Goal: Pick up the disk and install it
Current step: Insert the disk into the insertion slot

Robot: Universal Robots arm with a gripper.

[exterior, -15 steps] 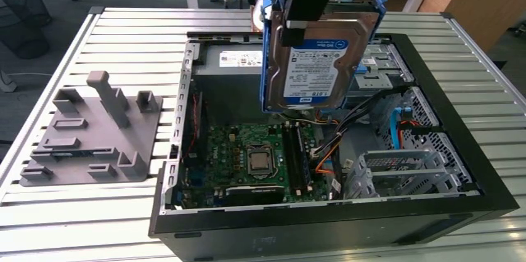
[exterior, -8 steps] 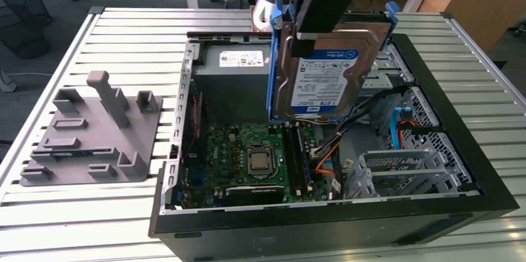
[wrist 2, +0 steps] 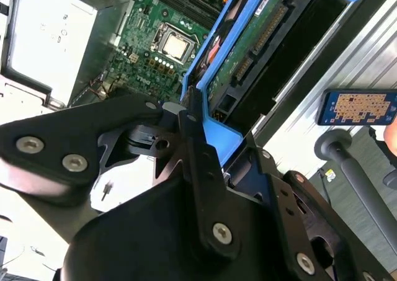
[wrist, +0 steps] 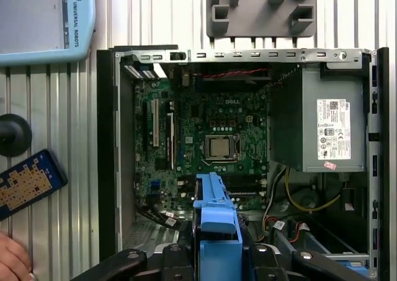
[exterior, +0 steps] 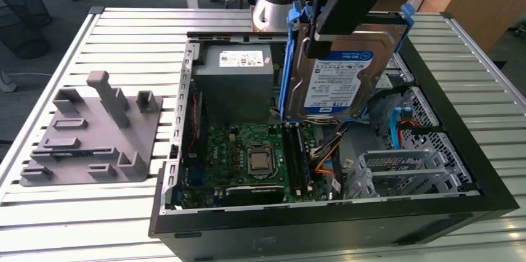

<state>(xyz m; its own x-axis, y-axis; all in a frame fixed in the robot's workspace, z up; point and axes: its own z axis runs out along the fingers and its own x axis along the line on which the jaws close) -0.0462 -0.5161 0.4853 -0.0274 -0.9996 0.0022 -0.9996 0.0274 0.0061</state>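
Above the open computer case (exterior: 460, 151), the disk (exterior: 341, 80) hangs from the gripper (exterior: 333, 24), whose fingers are clamped on its upper end. The disk stands on end, its long axis near vertical and its labelled face turned toward the exterior view. It is silver with a white-and-blue label, ringed by a bright blue carrier frame. Below its lower edge lies the green motherboard (exterior: 255, 151). The grey power supply (exterior: 234, 77) sits at the exterior view's left.
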